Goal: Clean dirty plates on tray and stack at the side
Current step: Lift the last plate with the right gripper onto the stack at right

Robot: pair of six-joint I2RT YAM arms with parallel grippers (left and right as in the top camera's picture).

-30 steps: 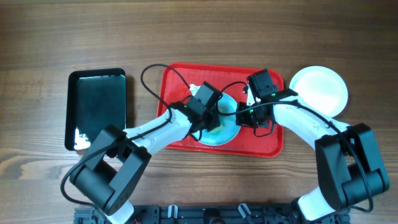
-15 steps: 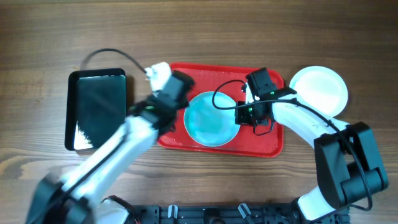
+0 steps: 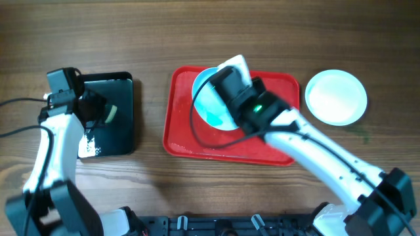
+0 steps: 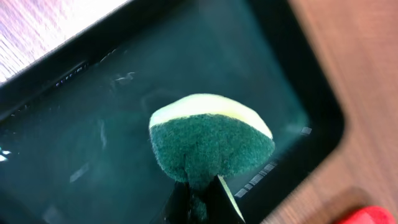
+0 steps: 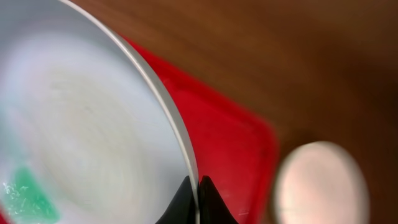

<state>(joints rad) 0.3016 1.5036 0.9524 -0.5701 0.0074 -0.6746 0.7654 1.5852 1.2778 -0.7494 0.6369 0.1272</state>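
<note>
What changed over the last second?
The left tool carried the sponge from the pale blue plate leftward over the black tray. The right tool, clamped on that plate's rim, tilted it toward the far-left corner of the red tray. The white plate and trays stayed put.

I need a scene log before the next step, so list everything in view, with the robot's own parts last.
red tray: one, red, middle of the table.
pale blue plate: one, pale blue with a green smear, held by its rim over the red tray's far edge.
white plate: one, white, on the table to the right of the red tray.
black tray: one, black, left part of the table.
sponge: one, green with a yellow back, held above the black tray.
table: one, brown wood, under everything.
left fingers: dark, shut on the sponge.
right fingers: dark, shut on the pale blue plate's rim.
</note>
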